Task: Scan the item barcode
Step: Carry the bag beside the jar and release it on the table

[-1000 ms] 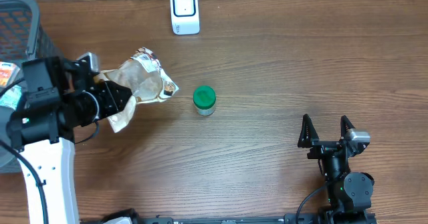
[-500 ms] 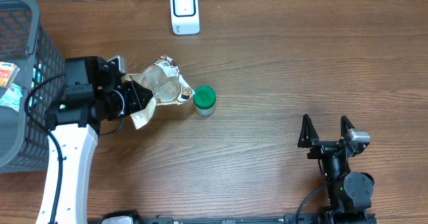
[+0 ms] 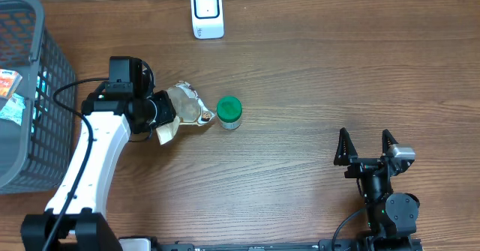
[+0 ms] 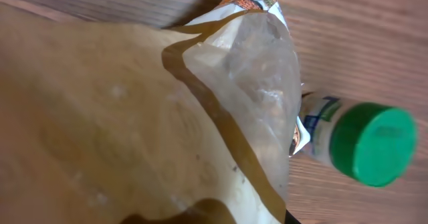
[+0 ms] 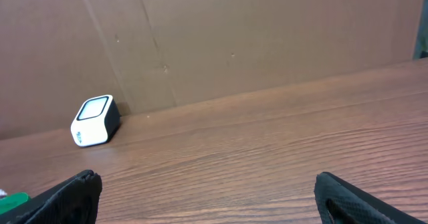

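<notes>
Transport step: pouch (image 3: 191,105) clamped in left gripper (image 3: 166,118), just beside green-capped bottle (image 3: 229,112).
Judged next: set pouch down beside bottle. Right gripper (image 3: 367,147) wide open, empty.

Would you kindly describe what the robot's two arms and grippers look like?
The left arm has a white link, black joint housings and a thin black cable along it; the left gripper is black. The right arm is all black with a small silver-grey block; the right gripper has two pointed black fingers.

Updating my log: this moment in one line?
left gripper: shut on snack bag | bag beside green-lid jar | right gripper: open, empty | scanner: not reached
</notes>
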You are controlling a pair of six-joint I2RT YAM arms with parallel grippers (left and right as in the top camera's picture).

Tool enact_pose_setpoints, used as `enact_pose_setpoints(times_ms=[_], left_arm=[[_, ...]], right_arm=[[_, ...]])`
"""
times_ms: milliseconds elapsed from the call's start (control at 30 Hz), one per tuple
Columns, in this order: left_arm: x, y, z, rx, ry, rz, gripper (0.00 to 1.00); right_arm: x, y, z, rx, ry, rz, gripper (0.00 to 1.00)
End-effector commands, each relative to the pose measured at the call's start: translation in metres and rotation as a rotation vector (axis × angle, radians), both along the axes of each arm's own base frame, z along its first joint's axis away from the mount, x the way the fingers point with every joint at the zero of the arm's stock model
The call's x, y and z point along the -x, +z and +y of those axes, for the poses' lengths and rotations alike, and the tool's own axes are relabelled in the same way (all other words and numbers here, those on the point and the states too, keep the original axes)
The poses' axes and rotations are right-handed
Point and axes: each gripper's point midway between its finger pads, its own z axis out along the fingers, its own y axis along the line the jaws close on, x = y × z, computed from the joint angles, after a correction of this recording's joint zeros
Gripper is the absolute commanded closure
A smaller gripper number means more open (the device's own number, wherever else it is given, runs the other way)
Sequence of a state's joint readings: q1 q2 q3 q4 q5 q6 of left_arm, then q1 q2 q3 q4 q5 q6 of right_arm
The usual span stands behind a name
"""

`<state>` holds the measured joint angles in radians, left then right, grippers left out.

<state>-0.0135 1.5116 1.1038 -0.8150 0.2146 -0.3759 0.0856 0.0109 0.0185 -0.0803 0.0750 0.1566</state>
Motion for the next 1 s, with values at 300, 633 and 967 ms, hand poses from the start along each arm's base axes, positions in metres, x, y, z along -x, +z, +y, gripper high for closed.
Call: enact_pose_setpoints(times_ms=[300,633,967], left_arm=[[0.010,-0.039,-0.046,0.134,-0.451,0.028,0.83],[0.012,-0.051,-0.071,0.167,-0.514,0.050,0.58],[0.004,-0.051,-0.038,0.014,-0.314,0.115,0.00]], right_arm=[[0.000,-0.002,-0.001,0.001,-0.006,-0.002,0.00],[0.000,-0.002,-0.001,0.001,-0.005,-0.002,0.00],[0.000,-0.002,-0.001,0.001,-0.005,-0.002,0.00]])
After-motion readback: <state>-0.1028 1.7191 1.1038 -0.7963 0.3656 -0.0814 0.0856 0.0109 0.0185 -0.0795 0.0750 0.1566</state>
